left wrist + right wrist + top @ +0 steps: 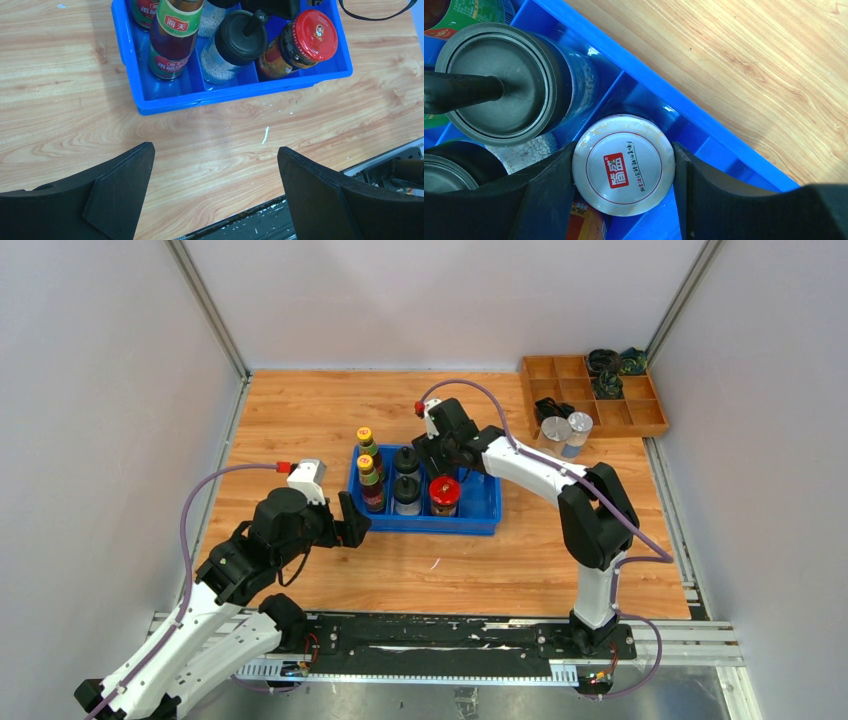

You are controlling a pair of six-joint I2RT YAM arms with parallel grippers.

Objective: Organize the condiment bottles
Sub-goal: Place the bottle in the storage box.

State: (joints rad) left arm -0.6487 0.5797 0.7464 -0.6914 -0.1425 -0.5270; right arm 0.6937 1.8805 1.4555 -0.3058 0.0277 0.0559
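Right claw [624, 167] clamped on the white-lidded jar [621, 150] in the blue bin [696, 122]; left claw [215, 165] gapes wide, empty.

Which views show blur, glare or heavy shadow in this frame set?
Top external: sharp, evenly lit, only soft shadows on the wooden table. Left wrist: mild sheen inside the blue plastic crate, red-lidded jar crisp. Right wrist: white round jar lid readable, right gripper nearly featureless black.
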